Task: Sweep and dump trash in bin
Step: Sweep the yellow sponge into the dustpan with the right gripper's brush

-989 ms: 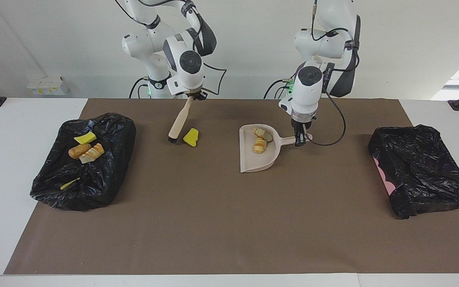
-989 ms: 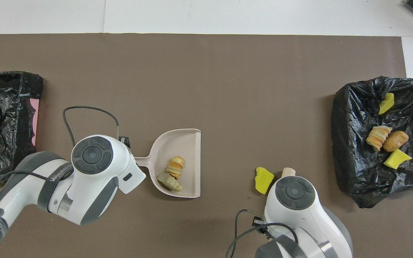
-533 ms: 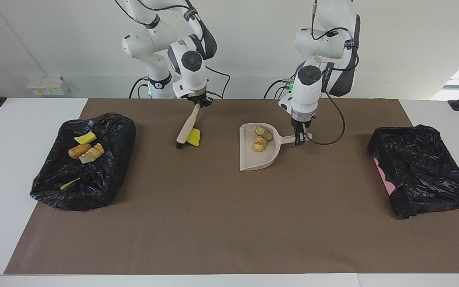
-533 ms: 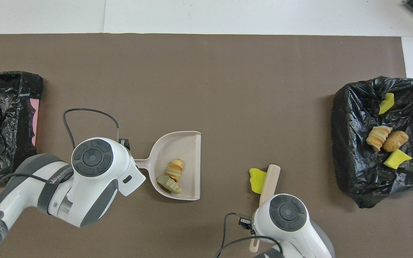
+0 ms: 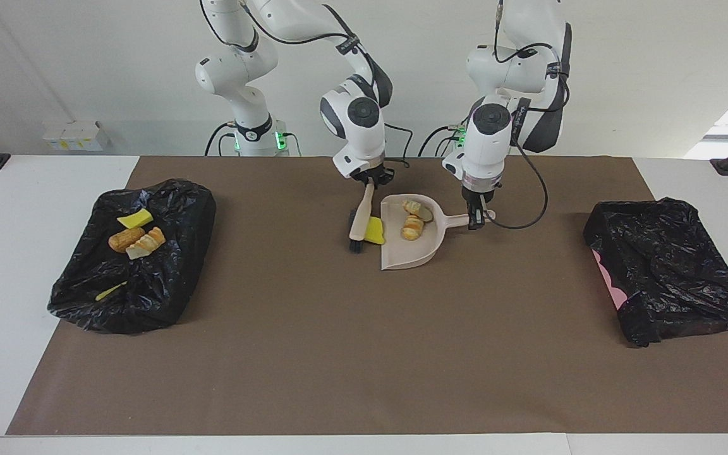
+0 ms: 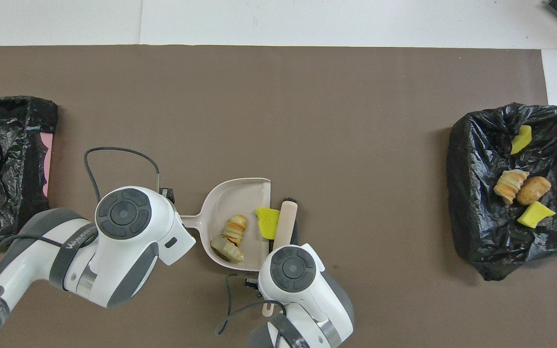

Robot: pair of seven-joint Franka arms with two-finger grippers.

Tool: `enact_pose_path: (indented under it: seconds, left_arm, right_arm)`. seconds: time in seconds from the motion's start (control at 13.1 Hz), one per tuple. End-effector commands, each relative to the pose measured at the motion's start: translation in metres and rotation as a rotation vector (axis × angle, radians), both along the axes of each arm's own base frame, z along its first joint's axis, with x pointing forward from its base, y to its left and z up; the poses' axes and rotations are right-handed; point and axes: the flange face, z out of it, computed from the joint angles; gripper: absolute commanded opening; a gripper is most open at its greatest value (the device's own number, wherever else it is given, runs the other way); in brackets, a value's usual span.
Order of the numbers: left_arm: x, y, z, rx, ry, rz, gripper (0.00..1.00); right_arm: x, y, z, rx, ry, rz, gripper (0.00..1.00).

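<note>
My right gripper [image 5: 369, 181] is shut on the handle of a wooden brush [image 5: 359, 221], whose bristles rest on the mat. The brush presses a yellow sponge bit [image 5: 375, 231] [image 6: 268, 221] against the open lip of the beige dustpan [image 5: 416, 254] [image 6: 242, 189]. Two pale and orange-brown lumps of trash [image 5: 412, 228] [image 6: 232, 231] lie inside the pan. My left gripper [image 5: 476, 219] is shut on the dustpan's handle. In the overhead view both grippers are hidden under their wrists. The bin [image 5: 168, 291] [image 6: 472, 227], lined with a black bag, stands at the right arm's end and holds several trash pieces [image 6: 520, 187].
A second bin lined with a black bag [image 5: 667, 272] [image 6: 3, 159], a pink edge showing, sits at the left arm's end. A brown mat [image 5: 339, 354] covers the table. A black cable [image 6: 119, 151] loops beside the left wrist.
The right gripper has swept the brush and the yellow sponge bit along the mat toward the left arm's end, up to the dustpan's lip. The left gripper and the dustpan have stayed put.
</note>
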Motion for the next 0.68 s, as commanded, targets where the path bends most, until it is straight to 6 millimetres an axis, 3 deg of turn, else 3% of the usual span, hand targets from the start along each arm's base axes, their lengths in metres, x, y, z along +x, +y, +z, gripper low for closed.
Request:
enact_pose_path:
  seconds: [0.0, 0.3, 0.61]
  left_arm:
    - [-0.009, 0.008, 0.002, 0.021, 0.003, -0.007, 0.0]
    - [-0.004, 0.016, 0.002, 0.019, 0.001, 0.012, 0.0]
    - [0.006, 0.033, 0.001, 0.019, 0.004, 0.047, 0.0]
  right_arm:
    - [0.016, 0.036, 0.012, 0.111, 0.014, 0.073, 0.0]
    - [0.021, 0.031, 0.039, 0.16, 0.035, 0.159, 0.0]
    - [0.029, -0.012, 0.073, 0.085, 0.091, 0.207, 0.0]
